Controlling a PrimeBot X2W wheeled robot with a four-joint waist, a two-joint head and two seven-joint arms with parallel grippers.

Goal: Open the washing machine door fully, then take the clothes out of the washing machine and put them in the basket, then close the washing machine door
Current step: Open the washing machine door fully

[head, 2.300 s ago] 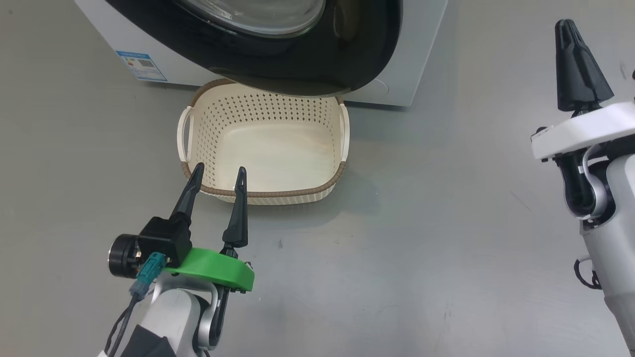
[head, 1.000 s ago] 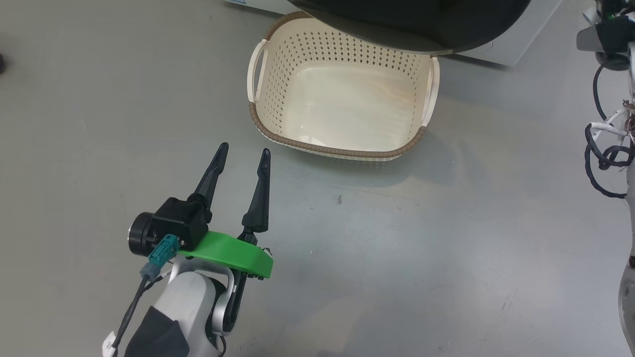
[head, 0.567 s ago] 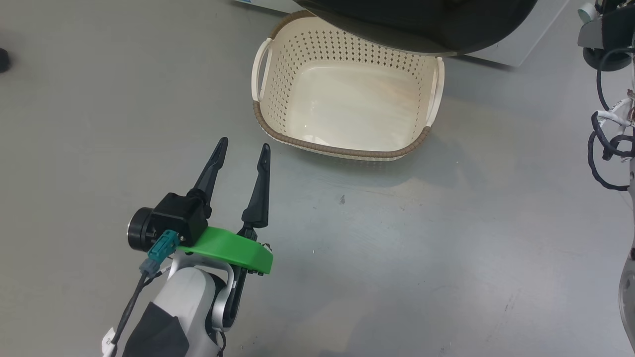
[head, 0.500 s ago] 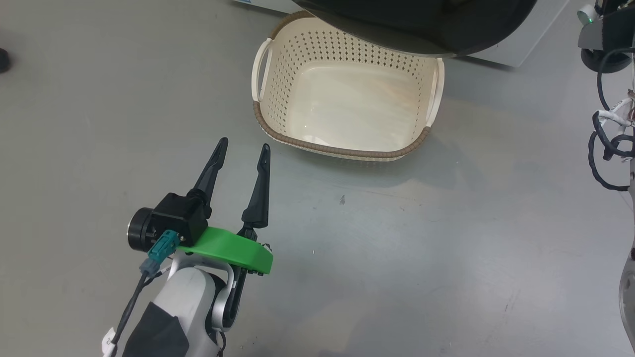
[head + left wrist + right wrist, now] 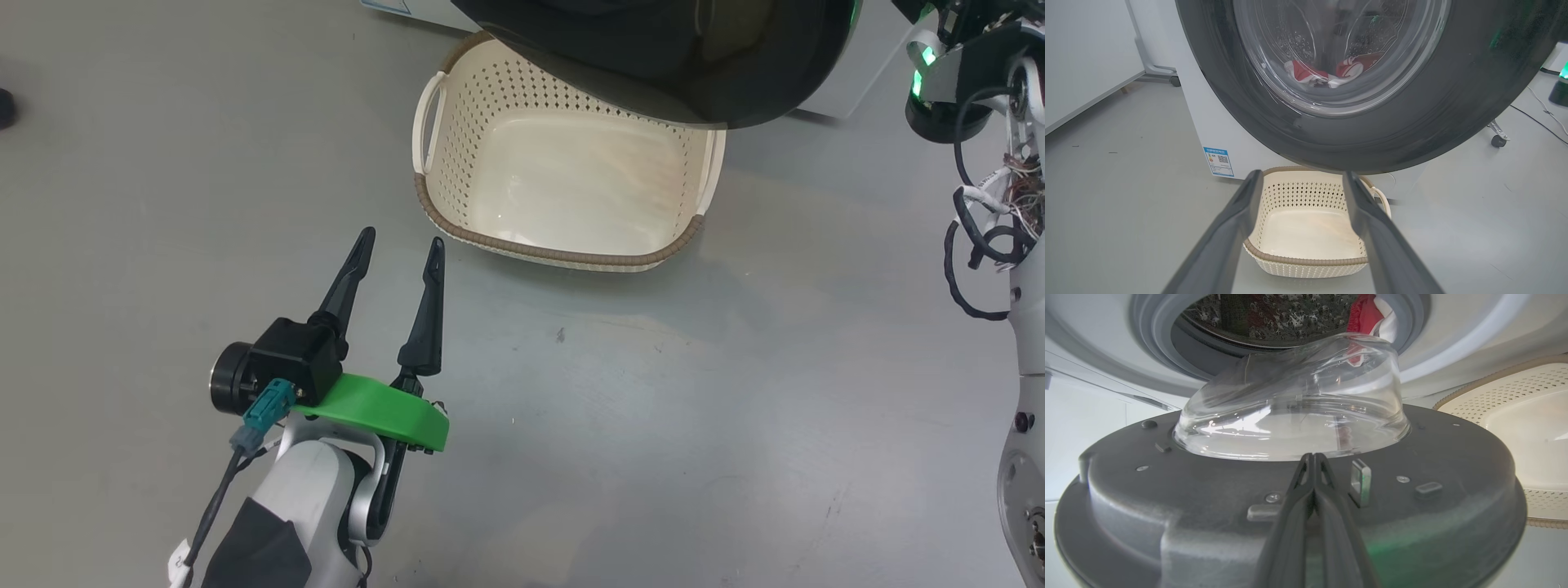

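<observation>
Right wrist view: closed right gripper [image 5: 1313, 456] beside the washing machine door [image 5: 1208, 490].

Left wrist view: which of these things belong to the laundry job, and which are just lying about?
Job: washing machine door, red clothes, washing machine, basket, open left end effector.
Lying about: caster wheel, white panel.

The left gripper [image 5: 1302, 176] spreads its two dark fingers wide, framing the basket [image 5: 1306, 260] on the grey floor [image 5: 1118, 212] at the foot of the washing machine [image 5: 1204, 118]. The washing machine door [image 5: 1412, 122] overhangs the basket's far rim — red clothes [image 5: 1306, 73] show through its glass. A blue label [image 5: 1218, 161] sits low on the white front.
</observation>
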